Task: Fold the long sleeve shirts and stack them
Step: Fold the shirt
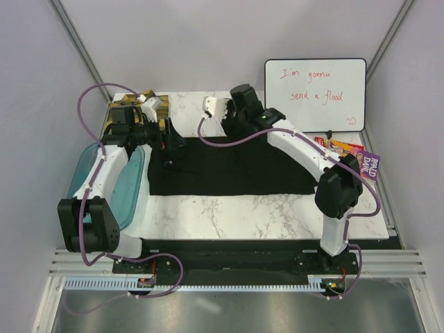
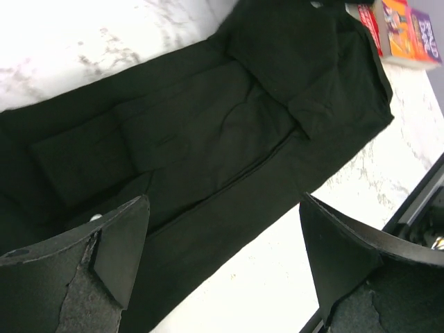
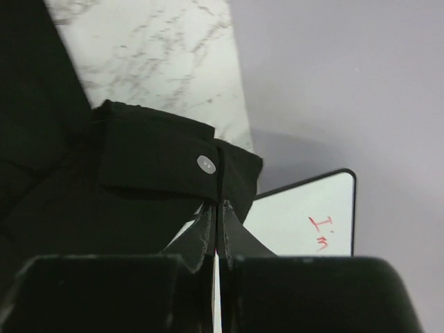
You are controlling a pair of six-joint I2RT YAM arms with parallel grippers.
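Plain black shirt point(image 1: 229, 170), yellow-black plaid shirt point(image 1: 159, 111), grey-veined white marble table point(image 1: 229, 218), translucent blue tub point(image 1: 132, 191)

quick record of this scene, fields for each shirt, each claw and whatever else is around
black shirt: spread on the table, one cuff raised
plaid shirt: far left corner, behind the left arm
left claw: open, over the black shirt's left end
right claw: shut on the black shirt's cuff
other: blue tub at left edge, books and whiteboard at right

Left tool point(image 2: 223, 201) wide open, angled down; right tool point(image 3: 216, 205) shut on black shirt point(image 3: 149, 156).
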